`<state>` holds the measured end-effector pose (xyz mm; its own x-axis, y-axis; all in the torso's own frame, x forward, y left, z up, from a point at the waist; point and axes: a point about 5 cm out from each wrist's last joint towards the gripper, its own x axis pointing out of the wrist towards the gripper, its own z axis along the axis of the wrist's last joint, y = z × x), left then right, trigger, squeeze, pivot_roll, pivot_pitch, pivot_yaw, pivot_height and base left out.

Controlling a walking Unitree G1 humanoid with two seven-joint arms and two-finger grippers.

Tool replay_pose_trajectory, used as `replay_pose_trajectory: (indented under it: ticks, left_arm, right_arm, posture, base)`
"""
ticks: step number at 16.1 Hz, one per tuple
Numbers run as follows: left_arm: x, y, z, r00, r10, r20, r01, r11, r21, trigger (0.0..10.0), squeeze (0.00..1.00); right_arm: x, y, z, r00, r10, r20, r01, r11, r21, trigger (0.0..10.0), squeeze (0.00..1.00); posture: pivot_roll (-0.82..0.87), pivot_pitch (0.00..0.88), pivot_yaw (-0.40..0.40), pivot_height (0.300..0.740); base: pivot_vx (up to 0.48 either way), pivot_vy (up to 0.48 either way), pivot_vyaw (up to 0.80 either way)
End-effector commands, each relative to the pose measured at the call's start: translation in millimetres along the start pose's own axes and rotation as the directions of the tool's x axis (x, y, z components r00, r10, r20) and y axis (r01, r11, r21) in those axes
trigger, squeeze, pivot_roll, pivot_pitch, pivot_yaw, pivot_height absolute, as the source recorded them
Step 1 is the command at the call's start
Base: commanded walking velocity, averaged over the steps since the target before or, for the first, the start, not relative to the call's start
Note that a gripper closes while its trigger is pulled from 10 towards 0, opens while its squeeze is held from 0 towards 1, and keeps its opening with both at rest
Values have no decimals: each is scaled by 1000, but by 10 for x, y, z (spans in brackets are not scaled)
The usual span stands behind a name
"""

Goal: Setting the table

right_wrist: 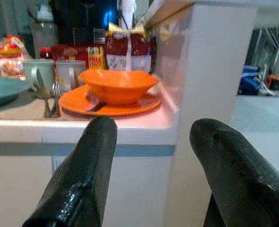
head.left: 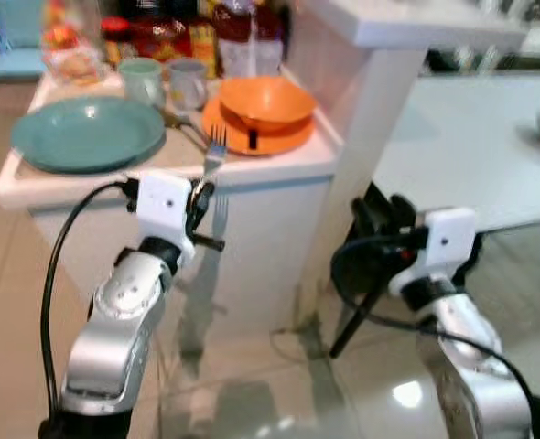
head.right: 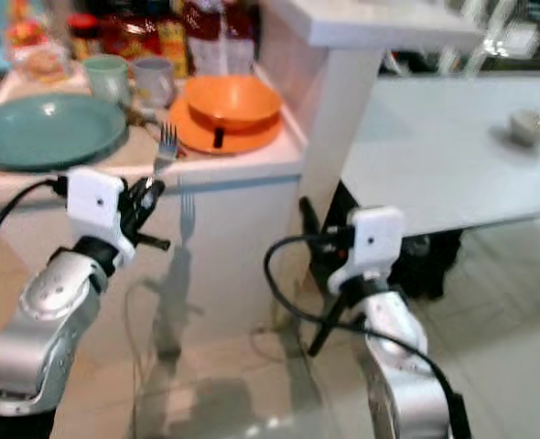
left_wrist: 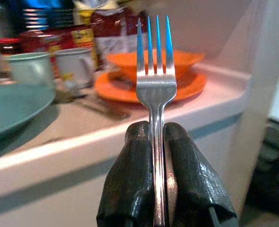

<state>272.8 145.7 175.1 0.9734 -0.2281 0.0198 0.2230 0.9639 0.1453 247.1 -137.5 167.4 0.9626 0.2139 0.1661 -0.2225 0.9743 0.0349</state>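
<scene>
My left gripper [head.left: 199, 199] is shut on a silver fork [head.left: 215, 148] and holds it level, tines forward, just in front of the white counter's edge [head.left: 252, 174]; the wrist view has the fork [left_wrist: 155, 71] clamped between both black fingers [left_wrist: 135, 175]. On the counter sit a teal plate [head.left: 87, 133], an orange bowl [head.left: 266, 101] on an orange plate [head.left: 279, 139], two mugs [head.left: 165, 80] and more cutlery [head.left: 183, 128]. My right gripper [head.left: 380, 218] hangs open and empty in front of the white table [head.left: 462, 146], its fingers [right_wrist: 87, 175] apart.
Jars and food packets [head.left: 160, 32] line the back of the counter. A white pillar [head.left: 361, 119] separates the counter from the table. A small bowl [head.right: 526, 125] lies at the table's far right. Dark chair legs [head.left: 357, 320] stand under the table on glossy floor tiles [head.left: 279, 393].
</scene>
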Motion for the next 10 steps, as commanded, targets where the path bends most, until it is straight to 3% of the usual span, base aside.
replay_pose_trajectory:
  ticks: [1,6,8,10]
  left_arm:
    - [27,-87,2,1000,-14,5,14,1000,13,10000,0]
    - [62,-47,48,999,42,31,-42,999,0,10000,0]
    - [63,-22,28,997,68,23,-68,998,4,10000,0]
    - [57,27,8,994,110,20,-110,994,13,10000,0]
  right_arm:
    - [14,-92,-33,999,-48,-25,48,999,0,10000,0]
    - [76,-144,6,995,-95,-4,95,995,24,10000,0]
    - [86,-189,-6,993,-115,-16,115,993,31,10000,0]
    - [109,-254,-8,993,-117,-21,116,993,-28,10000,0]
  posture:
    - [98,0,-30,740]
    - [96,0,-34,740]
    - [92,0,-35,740]
    - [70,15,-41,740]
  base:
    - [0,-480,800]
    - [0,-480,800]
    - [0,-480,0]
    - [0,-480,0]
